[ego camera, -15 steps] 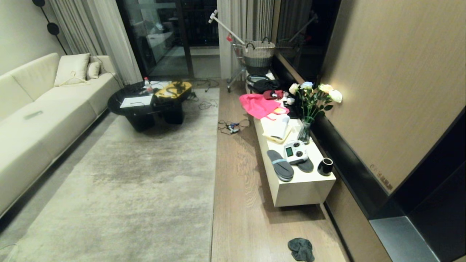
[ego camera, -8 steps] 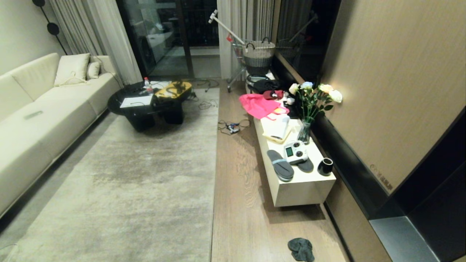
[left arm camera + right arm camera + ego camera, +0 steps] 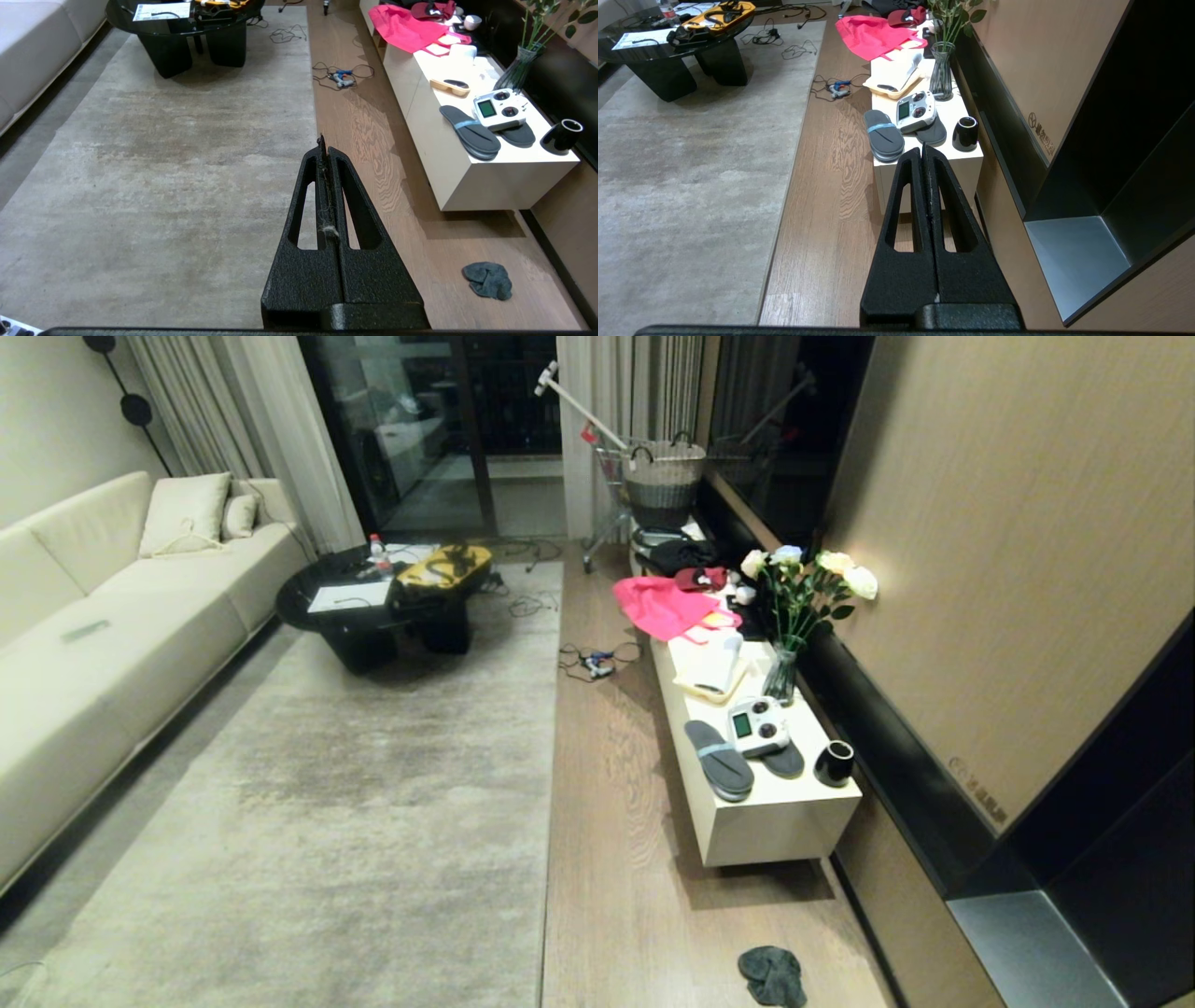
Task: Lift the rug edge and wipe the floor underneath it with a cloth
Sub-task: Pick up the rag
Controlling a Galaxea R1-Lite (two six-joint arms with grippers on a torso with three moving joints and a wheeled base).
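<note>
A large pale grey-beige rug lies flat on the wood-plank floor. Its straight right edge runs beside a bare strip of planks. The dark grey-teal cloth lies crumpled on that strip, near the wall and in front of the low white bench. My left gripper is shut and empty, held high over the rug's edge, with a tuft of lint in its seam. My right gripper is shut and empty, raised over the planks before the bench. Neither arm shows in the head view.
A low white bench along the right wall carries grey slippers, a remote controller, a black cup, a flower vase and pink fabric. A black coffee table stands on the rug's far end, a sofa on the left, cables on the floor.
</note>
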